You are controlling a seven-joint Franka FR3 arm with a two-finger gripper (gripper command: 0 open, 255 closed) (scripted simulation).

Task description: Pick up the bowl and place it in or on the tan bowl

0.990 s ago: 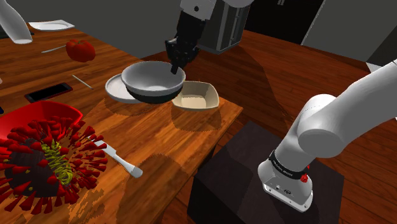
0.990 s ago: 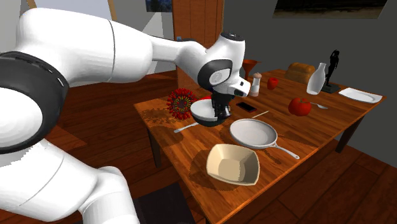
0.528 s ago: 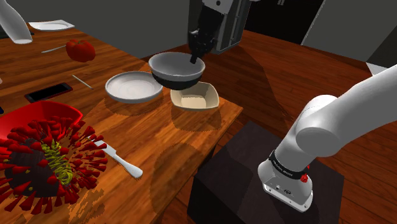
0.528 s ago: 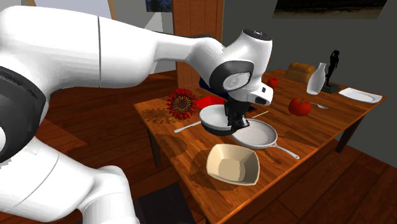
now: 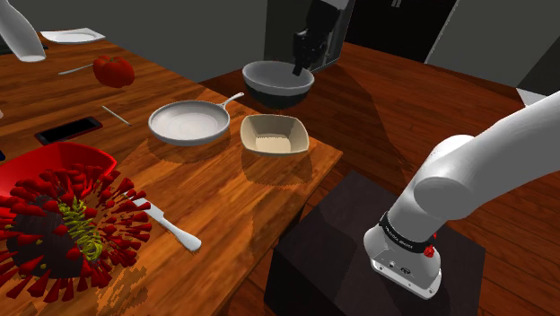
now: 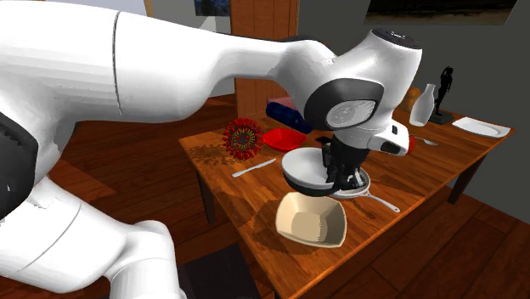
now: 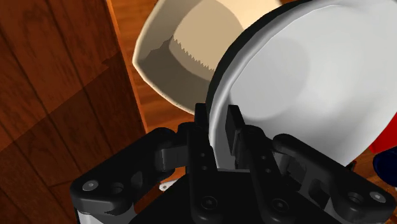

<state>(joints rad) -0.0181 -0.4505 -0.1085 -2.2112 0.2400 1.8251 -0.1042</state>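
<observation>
Wrist view has the black tool clamped on the rim of the bowl: one finger lies against the dark outer wall, the other inside on the pale grey surface. Past the bowl's rim lies the tan bowl, partly covered by the held one, with wood of the worktop beside it. From the shoulder view the bowl hangs in the air off the worktop, gripped at its rim by the tool, and is tipped a little. The tan bowl sits empty near the worktop corner closest to the stand. Just beside it, further in from that corner, rests a grey pan with its handle pointing toward the far edge. From the second exterior view the held bowl hovers just above the tan bowl, apart from it, and hides much of the pan behind. A spiky red flower and a red bowl lie toward the opposite end of the worktop, and a pale utensil lies close to the flower.
</observation>
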